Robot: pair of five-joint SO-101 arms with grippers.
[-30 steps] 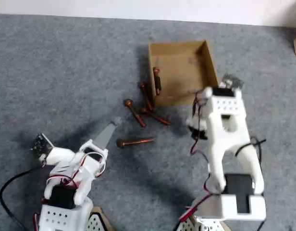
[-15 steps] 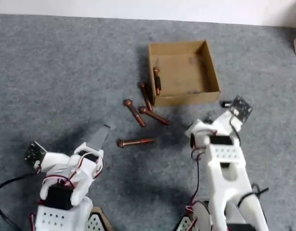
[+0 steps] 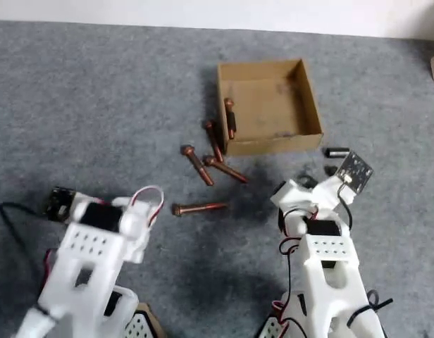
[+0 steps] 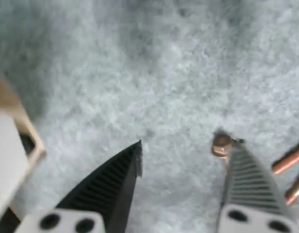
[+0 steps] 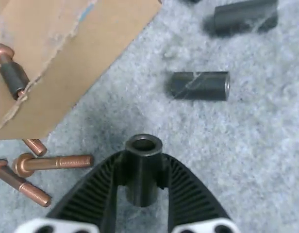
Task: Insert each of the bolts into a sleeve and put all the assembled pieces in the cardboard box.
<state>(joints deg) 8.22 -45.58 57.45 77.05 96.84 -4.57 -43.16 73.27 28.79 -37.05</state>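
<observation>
Bench: grey carpeted bench (image 3: 97, 105); every item below sits on it.
Box: open brown cardboard box (image 3: 273, 146), at the far side of the bench from both arm bases.
Assembled piece: 1 sleeved bolt (image 3: 231, 118), copper-coloured with a black collar. It lies inside the box along the wall nearest the loose bolts.
Clustered bolts: 3 loose copper bolts (image 3: 214, 139) (image 3: 197, 165) (image 3: 226, 170) lie bare on the bench. They are just beside the box's near corner, close together at crossing angles.
Fourth bolt: 1 single copper bolt (image 3: 199, 208) lies apart from that cluster, nearer the arms and between them.
Left pincer (image 4: 186, 153): open wide and low over the bench, nothing held. The single copper bolt's round head sits just beside one fingertip (image 4: 235, 151); contact cannot be told.
Right pincer (image 5: 143, 162): closed on a black cylindrical sleeve (image 5: 142, 145). The sleeve stands along the fingers with its open bore toward the wrist camera.
Right pincer position: over the bench just outside the box's near wall, near the clustered bolts.
Spare sleeves: 3 loose black sleeves (image 5: 199, 86) (image 5: 245, 17) lie on their sides on the bench. They are beyond the right pincer, apart from each other and outside the box.
</observation>
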